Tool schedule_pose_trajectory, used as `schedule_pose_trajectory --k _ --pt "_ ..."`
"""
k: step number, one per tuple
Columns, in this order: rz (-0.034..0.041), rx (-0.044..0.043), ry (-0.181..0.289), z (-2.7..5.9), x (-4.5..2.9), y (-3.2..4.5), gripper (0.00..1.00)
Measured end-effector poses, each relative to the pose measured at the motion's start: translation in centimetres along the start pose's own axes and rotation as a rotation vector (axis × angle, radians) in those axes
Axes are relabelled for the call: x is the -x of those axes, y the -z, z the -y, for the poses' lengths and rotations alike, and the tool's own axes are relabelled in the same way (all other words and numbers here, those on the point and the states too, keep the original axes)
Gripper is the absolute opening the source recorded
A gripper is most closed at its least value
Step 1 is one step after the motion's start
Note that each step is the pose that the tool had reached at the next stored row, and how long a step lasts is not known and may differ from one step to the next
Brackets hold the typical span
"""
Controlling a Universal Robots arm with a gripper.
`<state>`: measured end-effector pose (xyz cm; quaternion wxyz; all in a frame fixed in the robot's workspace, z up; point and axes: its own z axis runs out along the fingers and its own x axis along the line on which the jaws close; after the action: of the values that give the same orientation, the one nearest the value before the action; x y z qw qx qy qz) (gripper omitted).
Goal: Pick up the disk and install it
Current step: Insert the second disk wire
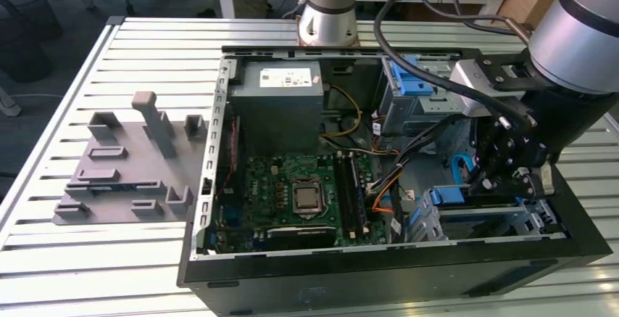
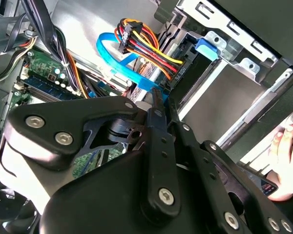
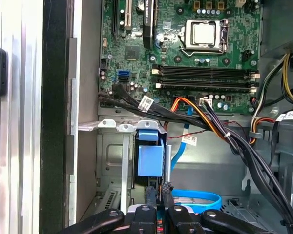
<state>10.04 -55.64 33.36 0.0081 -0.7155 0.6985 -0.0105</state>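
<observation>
- The gripper point(image 1: 505, 179) sits low inside the open computer case point(image 1: 290, 277), at the drive bay on the exterior view's right.
- In both wrist views its two black fingers point(image 3: 152, 200) stand close together, almost pressed, with only a thin slot between them; whether they pinch anything I cannot tell.
- The disk point(image 1: 483, 199) lies seated in the metal drive cage point(image 1: 537, 219) at the near right corner of the case in the exterior view (only its blue carrier frame and a strip of its edge show there).
- In the first wrist view the blue carrier tab point(image 3: 150, 153) sits in the cage slot, ahead of the fingertips, with a gap between them.
- A blue flat cable point(image 2: 118, 61) and a bundle of red, yellow and black wires point(image 2: 146, 46) run to a connector just beyond the fingertips in the second wrist view.
- The green motherboard point(image 1: 300, 190) lies on the case floor, with the grey power supply box point(image 1: 280, 103) beyond it.
- A grey plastic fixture point(image 1: 130, 168) stands on the slatted table point(image 1: 106, 266), right beside the case.
- A person's fingers point(image 2: 285, 163) show at the edge of the second wrist view.
</observation>
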Motion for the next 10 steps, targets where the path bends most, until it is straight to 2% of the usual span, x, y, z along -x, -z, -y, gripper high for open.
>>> schedule_pose_trajectory --k 10 --pt "0.0003 0.0 0.0 -0.01 -0.07 -0.35 0.16"
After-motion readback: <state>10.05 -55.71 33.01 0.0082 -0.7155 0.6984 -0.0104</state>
